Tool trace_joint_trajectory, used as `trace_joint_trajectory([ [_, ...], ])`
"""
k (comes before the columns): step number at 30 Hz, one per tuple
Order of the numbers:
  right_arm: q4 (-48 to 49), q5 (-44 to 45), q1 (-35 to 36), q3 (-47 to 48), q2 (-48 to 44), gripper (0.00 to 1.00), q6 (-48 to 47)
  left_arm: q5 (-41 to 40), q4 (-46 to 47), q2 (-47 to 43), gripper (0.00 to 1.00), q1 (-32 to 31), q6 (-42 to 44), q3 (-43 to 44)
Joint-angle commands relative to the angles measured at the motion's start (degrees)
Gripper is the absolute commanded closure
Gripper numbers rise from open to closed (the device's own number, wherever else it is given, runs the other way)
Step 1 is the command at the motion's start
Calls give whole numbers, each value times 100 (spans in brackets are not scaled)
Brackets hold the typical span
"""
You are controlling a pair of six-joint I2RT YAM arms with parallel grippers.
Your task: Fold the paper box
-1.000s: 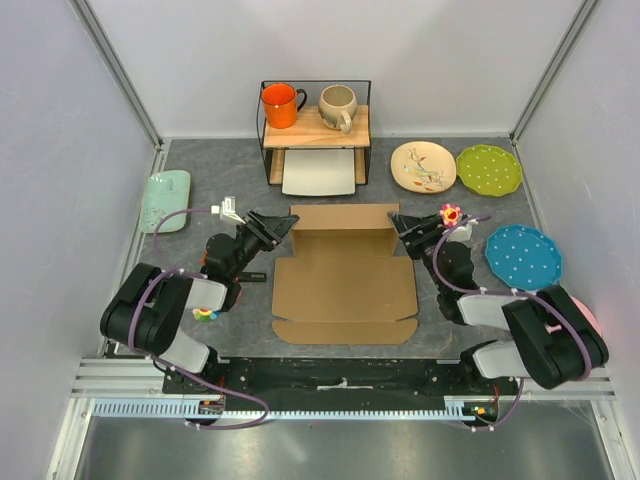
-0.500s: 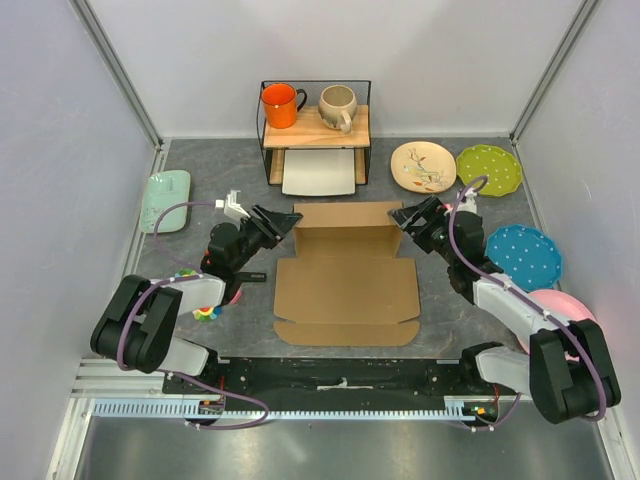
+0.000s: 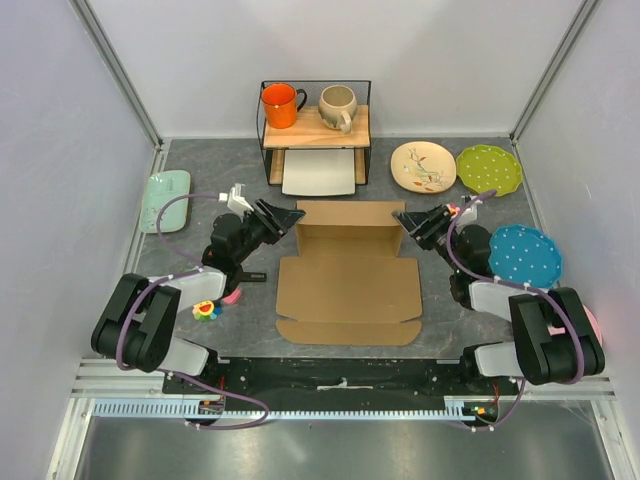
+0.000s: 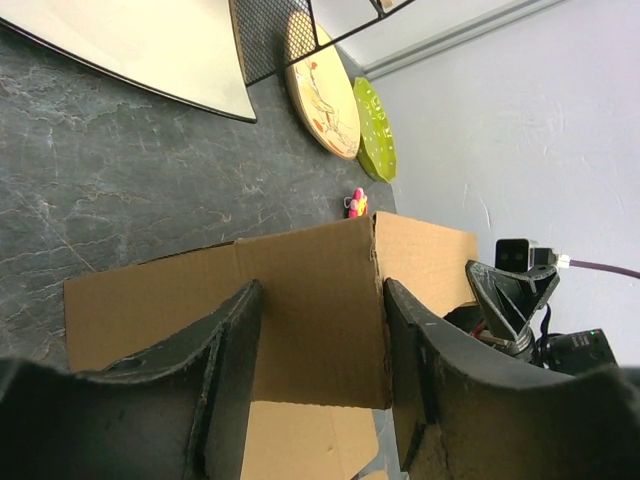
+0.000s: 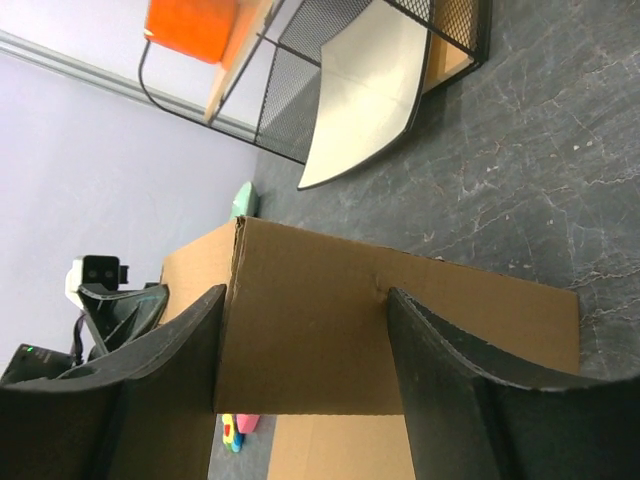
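Observation:
The paper box (image 3: 345,290) is brown cardboard lying in the middle of the table, its base flat and its rear wall (image 3: 345,228) standing up. My left gripper (image 3: 291,214) is closed on the wall's left end. My right gripper (image 3: 402,218) is closed on the wall's right end. In the left wrist view the gripper (image 4: 320,345) holds the raised wall (image 4: 300,300) between its fingers (image 4: 228,380). In the right wrist view the gripper (image 5: 305,345) holds the same wall (image 5: 310,320). Both grippers hold the cardboard.
A wire shelf (image 3: 315,128) at the back holds an orange mug (image 3: 280,104) and a beige mug (image 3: 337,106), with a white tray (image 3: 319,172) under it. Cream (image 3: 423,166), green (image 3: 489,170) and blue (image 3: 524,255) plates lie right. A mint dish (image 3: 165,200) lies left. Small toys (image 3: 207,310) lie beside the left arm.
Both grippers have shifted slightly with the raised wall. The right arm's elbow swung outward and came back. The rear wall stands a little higher.

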Motion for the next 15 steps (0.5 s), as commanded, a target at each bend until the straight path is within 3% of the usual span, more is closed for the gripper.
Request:
trace_joint_trajectory([
  [1,-331,218,-34,-1081,676,43,182,88,-2040,614,67,-77,579,-349],
  [5,48,342,-34,-1652,1028,47,446,88,-1899,719,67,-77,544,-419],
  [9,75,333,-34,-1680,1301,44,359,150,-1881,772,67,-77,535,-384],
  [12,-47,193,-34,-1470,926,34,359,150,-2056,579,66,-69,526,-341],
  [15,-1327,262,-34,-847,-108,23,166,-94,-2687,35,61,-69,667,10],
])
